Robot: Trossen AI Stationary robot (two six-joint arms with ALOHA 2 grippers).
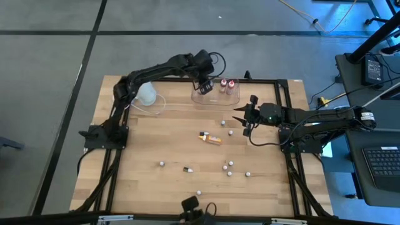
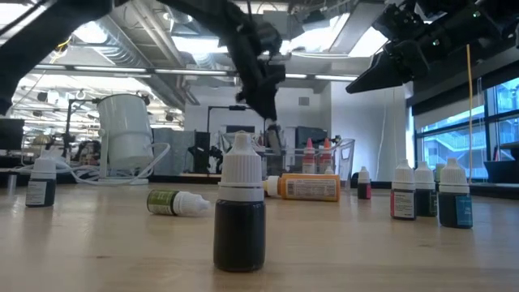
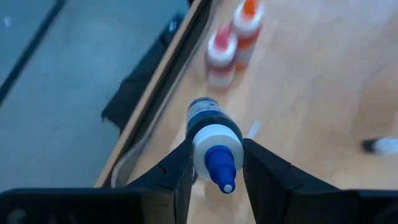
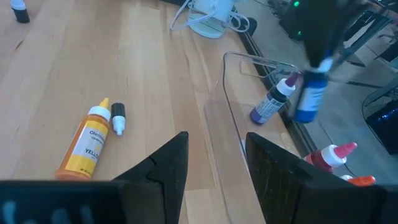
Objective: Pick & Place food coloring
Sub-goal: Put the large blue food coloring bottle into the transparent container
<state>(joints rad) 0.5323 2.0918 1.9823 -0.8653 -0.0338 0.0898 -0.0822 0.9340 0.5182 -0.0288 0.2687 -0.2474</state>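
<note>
My left gripper (image 3: 214, 149) is shut on a blue food coloring bottle (image 3: 210, 124) above the clear tub (image 1: 215, 95) at the table's far edge; the right wrist view shows that bottle (image 4: 309, 93) too. Inside the tub a red bottle (image 1: 223, 84) and an orange one (image 1: 232, 84) stand upright, and a purple bottle (image 4: 272, 102) stands tilted on the tub's floor. My right gripper (image 4: 214, 140) waits open, right of the tub, with nothing between its fingers. A yellow bottle (image 1: 210, 138) lies on its side mid-table. My left gripper pinches the blue bottle at its white collar (image 3: 214, 142), just below the blue tip, between its two fingers. The fingers slant down from the table's left. The bottle hangs below them, tip up, a little tilted, clear of the tub and the table.
A white corded device stands left of the tub. Several small bottles are scattered on the near half of the table, among them a dark one (image 2: 240, 211) close to the low camera and a green one (image 2: 177, 202) on its side. Black frame rails (image 1: 294, 162) border the table.
</note>
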